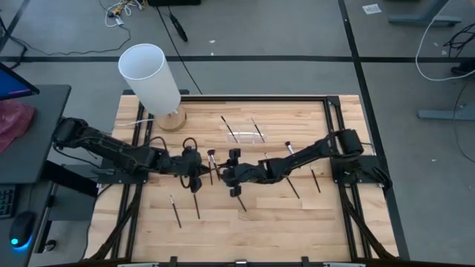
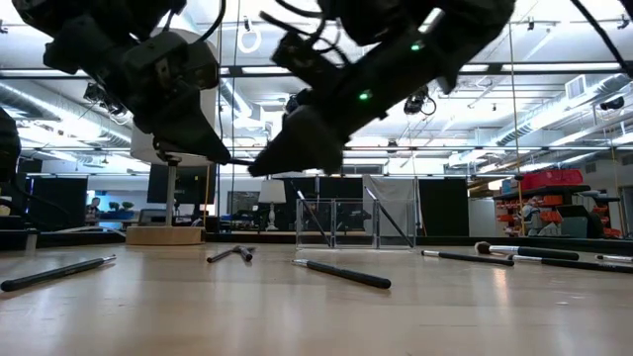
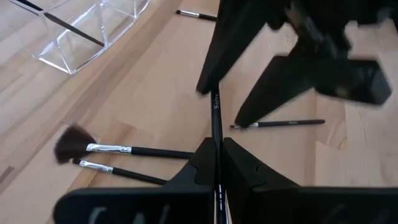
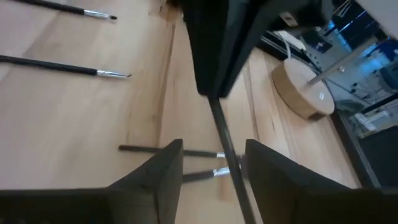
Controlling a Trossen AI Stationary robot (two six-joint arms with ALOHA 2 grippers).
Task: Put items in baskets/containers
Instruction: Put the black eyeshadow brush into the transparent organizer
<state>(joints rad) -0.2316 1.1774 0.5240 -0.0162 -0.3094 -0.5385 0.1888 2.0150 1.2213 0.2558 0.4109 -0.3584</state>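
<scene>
- Left gripper [image 3: 217,163]: raised above the table's middle, fingers closed tight on one slim dark brush [image 3: 216,115] by its handle.
- Right gripper [image 4: 211,158]: faces the left gripper at close range. Its fingers stand apart on either side of the same brush's shaft, not pressing it.
- Loose brushes: one lies near the front of the wooden table [image 1: 223,230], under the grippers [image 2: 341,274]. A fan-tipped brush [image 3: 74,142] and a thinner one lie side by side near the left gripper. Others are scattered to both sides.
- Clear holder [image 1: 245,132]: toward the table's far edge, with at least one brush leaning in it.
- White cylinder [image 1: 151,78]: far left corner, on a wooden base.
</scene>
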